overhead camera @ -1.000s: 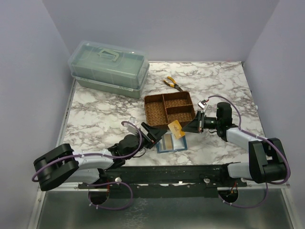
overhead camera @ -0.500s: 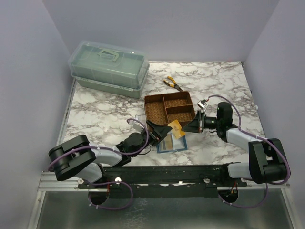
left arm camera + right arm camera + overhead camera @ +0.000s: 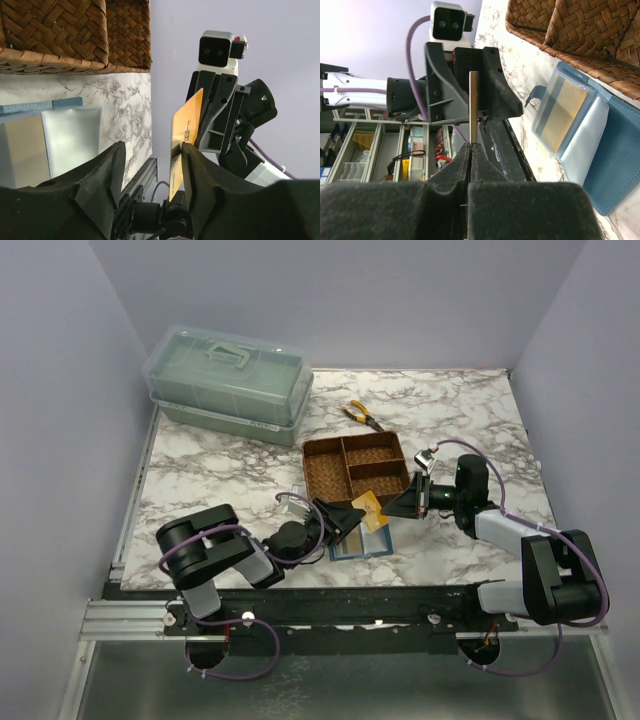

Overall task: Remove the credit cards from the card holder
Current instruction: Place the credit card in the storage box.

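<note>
Now the left gripper (image 3: 349,516) has come in from the left and reached the credit card (image 3: 368,508). Its jaws, wide a moment ago, have drawn in and stand one on either side of the card's free end. In the left wrist view there is still daylight between them, more than the card's thickness. Whether either pad already touches the card I cannot tell. The right gripper (image 3: 388,506) has not moved or loosened over the same second. It stays clenched on the card's other end, holding the gold card on edge in the air just above the table, between the two arms.

Beneath and just beside them, the card holder (image 3: 361,544) lies open and flat on the marble table (image 3: 220,480), close to the near rim of the woven tray (image 3: 355,466). The right wrist view shows at least one more gold card (image 3: 563,113) behind its clear window, so the holder is not yet emptied.

This looks like a handover of the first card, caught just before the left jaws bite. If they close off-centre while the right grip persists, the thin card may bend or twist. The right gripper should let go only once the left has a firm hold.
</note>
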Motion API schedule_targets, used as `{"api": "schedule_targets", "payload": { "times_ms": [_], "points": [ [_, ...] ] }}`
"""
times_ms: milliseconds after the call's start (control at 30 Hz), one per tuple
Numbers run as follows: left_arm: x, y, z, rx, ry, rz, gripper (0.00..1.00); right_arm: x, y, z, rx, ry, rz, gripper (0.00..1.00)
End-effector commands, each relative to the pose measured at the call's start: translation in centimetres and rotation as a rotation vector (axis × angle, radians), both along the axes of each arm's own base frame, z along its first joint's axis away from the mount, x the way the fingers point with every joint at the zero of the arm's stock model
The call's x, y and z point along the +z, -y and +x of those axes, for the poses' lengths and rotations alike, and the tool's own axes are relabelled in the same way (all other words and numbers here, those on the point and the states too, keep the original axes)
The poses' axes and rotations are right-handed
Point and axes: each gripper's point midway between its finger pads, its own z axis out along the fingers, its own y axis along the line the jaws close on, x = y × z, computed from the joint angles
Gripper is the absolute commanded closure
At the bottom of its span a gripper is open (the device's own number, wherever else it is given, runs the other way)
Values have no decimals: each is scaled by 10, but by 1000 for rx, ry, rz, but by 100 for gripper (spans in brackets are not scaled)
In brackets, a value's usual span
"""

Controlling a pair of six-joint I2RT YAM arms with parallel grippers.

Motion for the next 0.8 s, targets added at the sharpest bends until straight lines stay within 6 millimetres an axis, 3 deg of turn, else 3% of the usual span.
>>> {"api": "schedule_targets", "payload": {
  "times_ms": [0, 133, 233, 333, 400, 533, 767],
  "points": [
    [34, 10, -3, -44, 76, -206, 51, 4, 1, -5, 21, 24, 18, 100],
    [27, 20, -5, -77, 56, -222, 58, 4, 2, -5, 19, 27, 15, 100],
    [33, 21, -5, -79, 72, -229, 71, 3, 2, -4, 14, 28, 9, 100],
    [37, 20, -5, -77, 80, -233, 77, 2, 2, -3, 11, 29, 4, 100],
    [37, 19, -6, -79, 77, -236, 77, 1, 2, -2, 9, 30, 2, 100],
    [43, 20, -8, -85, 86, -248, 67, 1, 2, -2, 7, 29, -3, 100],
    [52, 19, -9, -87, 107, -261, 64, 0, 2, -1, 2, 31, -7, 100]
  ]
}}
